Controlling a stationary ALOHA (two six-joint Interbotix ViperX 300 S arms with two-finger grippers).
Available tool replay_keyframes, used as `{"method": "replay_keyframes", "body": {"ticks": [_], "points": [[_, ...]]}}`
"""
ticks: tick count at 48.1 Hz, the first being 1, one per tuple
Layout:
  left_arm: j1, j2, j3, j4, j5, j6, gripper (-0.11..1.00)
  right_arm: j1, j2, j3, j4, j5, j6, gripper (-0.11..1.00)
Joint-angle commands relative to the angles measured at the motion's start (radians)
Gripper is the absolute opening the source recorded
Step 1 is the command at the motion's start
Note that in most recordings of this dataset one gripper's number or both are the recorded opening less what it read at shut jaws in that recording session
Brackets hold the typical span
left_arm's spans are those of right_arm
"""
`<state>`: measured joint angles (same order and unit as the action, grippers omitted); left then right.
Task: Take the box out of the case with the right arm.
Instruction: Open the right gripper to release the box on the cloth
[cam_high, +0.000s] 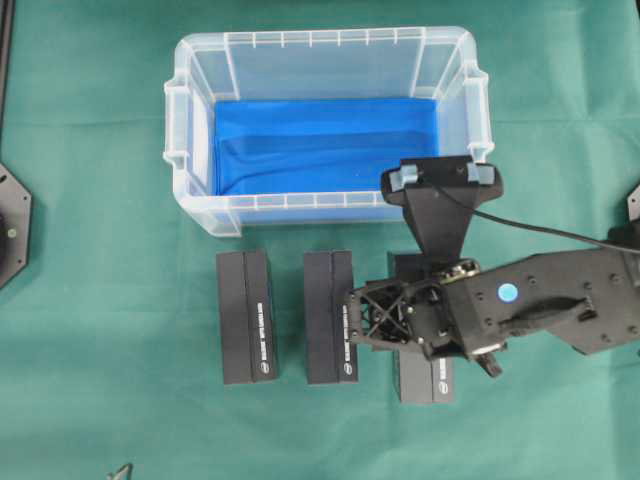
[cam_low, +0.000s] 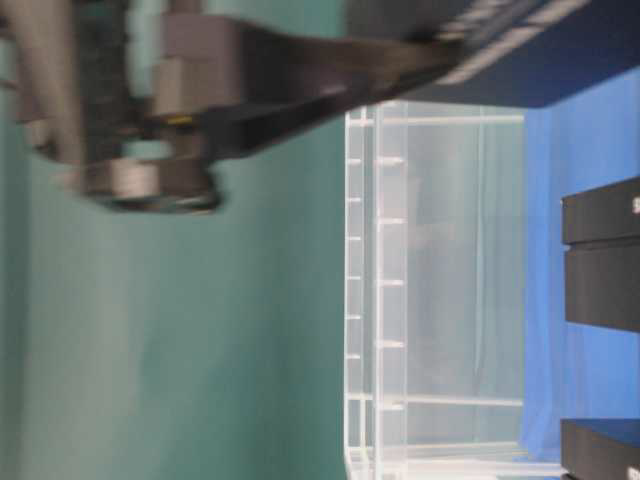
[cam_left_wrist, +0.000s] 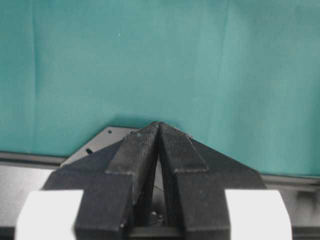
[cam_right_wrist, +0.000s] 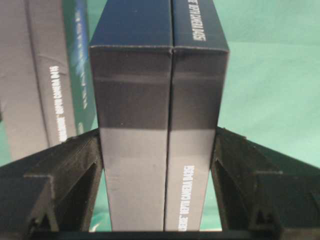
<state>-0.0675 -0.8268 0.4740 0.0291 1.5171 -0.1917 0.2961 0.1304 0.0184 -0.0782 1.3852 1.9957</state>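
Note:
The case (cam_high: 320, 40), a clear plastic bin, stands at the back with only a blue sheet (cam_high: 320, 145) on its bottom. Outside it, on the green cloth in front, is a black box (cam_high: 425, 380), largely covered by the right arm (cam_high: 560, 300). My right gripper (cam_high: 375, 315) straddles this box. In the right wrist view the box (cam_right_wrist: 157, 75) fills the gap of the right gripper (cam_right_wrist: 157, 132), and both fingertips (cam_right_wrist: 92, 145) touch its sides. The left gripper (cam_left_wrist: 159, 125) hovers over bare cloth, tips pressed together, holding nothing.
Two more black boxes (cam_high: 246, 315) (cam_high: 330, 315) lie side by side on the cloth left of the held one, just in front of the case. A cable (cam_high: 540, 228) runs from the right wrist camera (cam_high: 440, 175) past the case's near right corner.

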Motion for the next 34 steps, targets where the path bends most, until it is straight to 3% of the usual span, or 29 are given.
{"method": "replay_keyframes", "body": {"ticks": [1, 21, 34], "points": [[0.002, 0.005, -0.015, 0.003, -0.005, -0.002, 0.0, -0.002, -0.023, 0.026, 0.006, -0.044, 0.0, 0.64], [0.0, 0.005, -0.015, 0.003, -0.003, -0.002, 0.0, -0.014, -0.021, 0.207, 0.034, -0.27, 0.0, 0.64], [0.0, 0.005, -0.015, 0.003, -0.005, -0.002, 0.0, -0.015, -0.023, 0.215, 0.035, -0.293, 0.0, 0.64]]}}
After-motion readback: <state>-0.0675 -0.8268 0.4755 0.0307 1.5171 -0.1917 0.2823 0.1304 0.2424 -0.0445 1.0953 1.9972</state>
